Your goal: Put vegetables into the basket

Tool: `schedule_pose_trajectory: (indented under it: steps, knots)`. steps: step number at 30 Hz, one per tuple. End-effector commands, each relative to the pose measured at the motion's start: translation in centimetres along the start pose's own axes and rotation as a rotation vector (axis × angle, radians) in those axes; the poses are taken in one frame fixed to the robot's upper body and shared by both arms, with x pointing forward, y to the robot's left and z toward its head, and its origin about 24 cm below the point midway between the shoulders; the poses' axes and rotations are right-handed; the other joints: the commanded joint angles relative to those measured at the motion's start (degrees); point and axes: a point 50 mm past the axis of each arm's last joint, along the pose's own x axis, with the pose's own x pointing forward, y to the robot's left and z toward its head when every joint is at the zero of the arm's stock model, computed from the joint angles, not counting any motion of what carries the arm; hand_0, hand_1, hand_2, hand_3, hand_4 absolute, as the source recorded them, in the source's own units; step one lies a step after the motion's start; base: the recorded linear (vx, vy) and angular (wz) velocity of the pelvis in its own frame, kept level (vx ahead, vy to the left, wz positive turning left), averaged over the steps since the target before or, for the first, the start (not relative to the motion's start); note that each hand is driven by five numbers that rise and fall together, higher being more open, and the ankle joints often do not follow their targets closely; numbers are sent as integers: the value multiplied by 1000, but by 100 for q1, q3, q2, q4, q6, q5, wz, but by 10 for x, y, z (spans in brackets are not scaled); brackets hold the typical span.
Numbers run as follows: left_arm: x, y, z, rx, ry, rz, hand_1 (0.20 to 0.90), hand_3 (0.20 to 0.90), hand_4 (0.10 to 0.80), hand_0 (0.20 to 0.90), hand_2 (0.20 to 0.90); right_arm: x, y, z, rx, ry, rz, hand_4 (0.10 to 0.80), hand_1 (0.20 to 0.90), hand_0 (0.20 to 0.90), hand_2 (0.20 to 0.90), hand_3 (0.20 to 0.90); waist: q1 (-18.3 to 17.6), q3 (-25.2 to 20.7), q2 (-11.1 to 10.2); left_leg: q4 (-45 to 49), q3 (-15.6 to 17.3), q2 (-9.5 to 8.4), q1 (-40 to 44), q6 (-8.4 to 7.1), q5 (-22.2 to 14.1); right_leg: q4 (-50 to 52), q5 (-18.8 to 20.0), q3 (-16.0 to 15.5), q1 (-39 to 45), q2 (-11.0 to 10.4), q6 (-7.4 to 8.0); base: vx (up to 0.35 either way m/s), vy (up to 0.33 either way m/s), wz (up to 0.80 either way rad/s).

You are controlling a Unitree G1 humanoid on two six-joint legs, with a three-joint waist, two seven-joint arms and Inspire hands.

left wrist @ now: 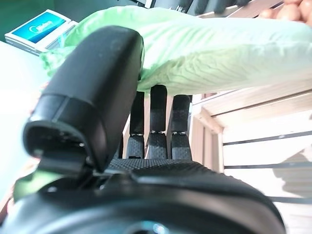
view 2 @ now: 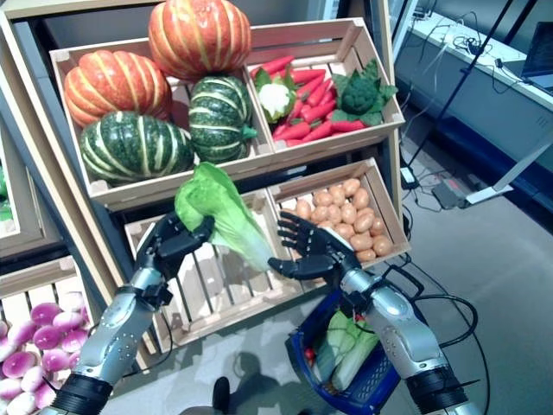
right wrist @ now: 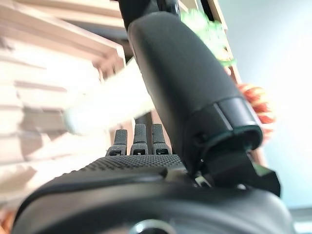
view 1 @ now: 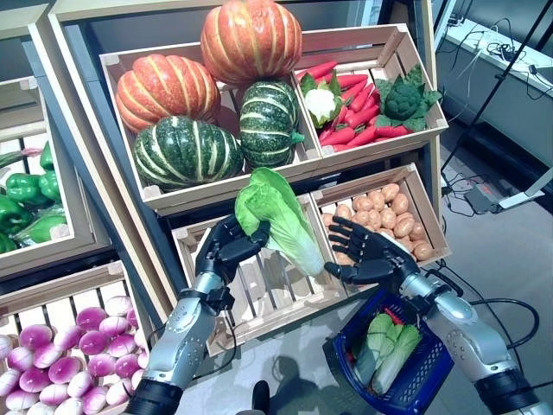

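In the left eye view, the left hand (view 1: 226,249) grips the leafy end of a napa cabbage (view 1: 278,216), fingers and thumb curled round it, above an empty slatted crate (view 1: 259,290). The cabbage slants down, its pale stalk end pointing at the right hand (view 1: 367,253), which waits palm toward the cabbage with fingers spread, just beside the stalk tip (whether it touches cannot be told). Below the right forearm sits a blue basket (view 1: 432,367) already holding 2 pale green cabbages (view 1: 386,346). Behind are crates of pumpkins (view 1: 251,39) and striped squashes (view 1: 186,151), red peppers (view 1: 354,112) with a cauliflower (view 1: 321,104) and broccoli (view 1: 404,99), and potatoes (view 1: 389,216).

The right eye view shows the same: the cabbage (view 2: 216,212) held by the left hand (view 2: 173,242), the right hand (view 2: 311,251) open beside its lower end.

The left wrist view shows the thumb (left wrist: 92,92) pressed on the green leaves, fingers curled beneath.

The right wrist view shows straight fingers (right wrist: 139,139) and the white stalk (right wrist: 107,105) past them.
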Motion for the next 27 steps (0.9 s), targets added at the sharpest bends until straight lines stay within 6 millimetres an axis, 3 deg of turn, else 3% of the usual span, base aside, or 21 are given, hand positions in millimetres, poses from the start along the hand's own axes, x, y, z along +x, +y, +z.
schedule_pose_trajectory:
  steps: [1, 7, 15, 21, 27]
  knots:
    - [23, -22, 42, -24, -196, -154, 300, 300, 400, 300, 300, 20, 22, 39, 54, -106, 263, 800, 900, 900, 900, 900, 154, -622, -138, 8, 84, 84, 446, -185, -807, 0, 557, -65, -275, -372, 52, 0, 0, 0]
    - [24, -23, 39, -24, -182, -156, 300, 300, 400, 300, 300, 30, 38, 26, 121, 17, 402, 800, 900, 900, 900, 900, 224, -666, -165, 8, 46, 89, 462, -208, -794, 0, 553, -92, -244, -385, 49, 2, -1, 2]
    - [23, -21, 34, -39, -165, -150, 300, 300, 400, 300, 300, 39, 53, 25, 167, 25, 474, 800, 900, 900, 900, 900, 274, -713, -172, 8, 24, 92, 479, -226, -770, 0, 559, -74, -214, -406, 48, 0, 0, 0]
    - [23, -20, 32, -46, -168, -121, 300, 300, 400, 300, 300, 47, 36, 31, 38, -57, 161, 800, 900, 900, 900, 900, 236, -716, -145, 8, 11, 78, 500, -204, -782, 0, 566, 13, -225, -406, 44, 0, 0, 0]
    - [24, -23, 32, -52, -182, -97, 300, 300, 400, 300, 300, 50, 37, 33, 105, -114, -20, 800, 900, 900, 900, 900, 182, -678, -106, 8, 21, 76, 521, -190, -791, 0, 579, 90, -231, -413, 57, 0, 0, 0]
